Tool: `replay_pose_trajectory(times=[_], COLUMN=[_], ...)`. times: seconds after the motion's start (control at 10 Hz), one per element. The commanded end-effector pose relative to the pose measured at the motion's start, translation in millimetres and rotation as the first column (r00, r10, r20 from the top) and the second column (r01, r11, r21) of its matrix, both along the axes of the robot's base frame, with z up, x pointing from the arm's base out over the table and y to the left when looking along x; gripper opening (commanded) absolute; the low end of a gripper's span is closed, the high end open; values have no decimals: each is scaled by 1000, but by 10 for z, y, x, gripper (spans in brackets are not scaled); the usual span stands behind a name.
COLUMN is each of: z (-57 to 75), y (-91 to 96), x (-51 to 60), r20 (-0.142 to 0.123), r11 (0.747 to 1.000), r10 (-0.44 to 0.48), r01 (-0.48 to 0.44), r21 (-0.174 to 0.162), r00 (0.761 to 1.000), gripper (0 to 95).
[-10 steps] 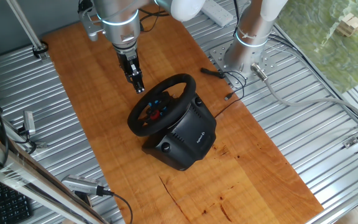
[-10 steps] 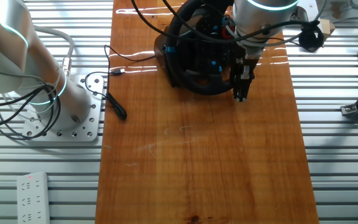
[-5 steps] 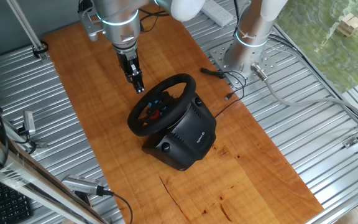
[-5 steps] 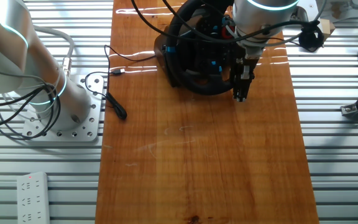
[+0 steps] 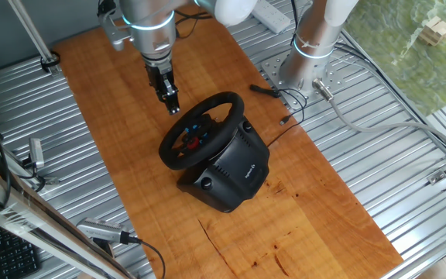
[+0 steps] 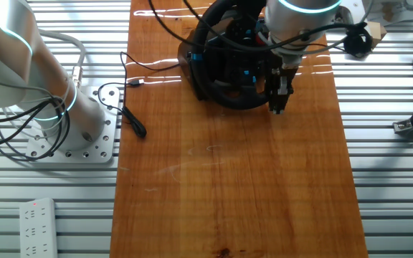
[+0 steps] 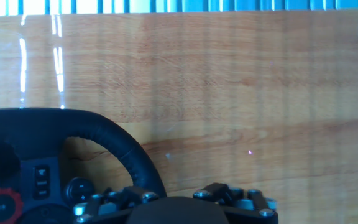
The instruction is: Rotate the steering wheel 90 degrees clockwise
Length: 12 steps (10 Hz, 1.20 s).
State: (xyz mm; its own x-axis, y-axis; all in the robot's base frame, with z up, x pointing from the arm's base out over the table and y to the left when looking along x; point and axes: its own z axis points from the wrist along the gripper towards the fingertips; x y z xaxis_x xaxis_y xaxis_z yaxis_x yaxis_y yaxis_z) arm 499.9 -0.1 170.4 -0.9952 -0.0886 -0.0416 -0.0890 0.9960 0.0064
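The steering wheel [image 5: 224,99] is black with a thick rim and red and blue buttons on its hub. It stands tilted on its boxy black base [image 5: 238,167] in the middle of the wooden table. My gripper [image 5: 173,107] hangs just beyond the wheel's upper-left rim, close to it but not holding it, with its fingers wide apart and nothing in them. In the other fixed view the gripper [image 6: 278,107] is beside the rim [image 6: 224,100]. The hand view shows the rim [image 7: 107,134] at lower left; my fingers are at the bottom of that view.
A second arm's base [image 5: 308,62] stands on the metal table beside the board, also seen in the other fixed view [image 6: 63,122]. A black cable [image 6: 131,107] lies by the board's edge. A power strip [image 6: 38,228] lies on the metal slats.
My gripper has stayed where it was beside the wheel rim. The wheel has not turned.
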Motion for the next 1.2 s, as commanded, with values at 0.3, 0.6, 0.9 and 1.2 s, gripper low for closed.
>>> replay_pose_trajectory(times=[0.3,0.6,0.9,1.2], z=[4,9,17,57], y=[4,6,9,23], x=[-1,-1,-4,-21], r20=[21,21,20,18], r11=[999,999,999,999], r10=[51,51,45,35], r01=[-51,-51,-45,-35], r21=[5,5,3,1], r00=[998,998,999,999], gripper=[0,0,0,0])
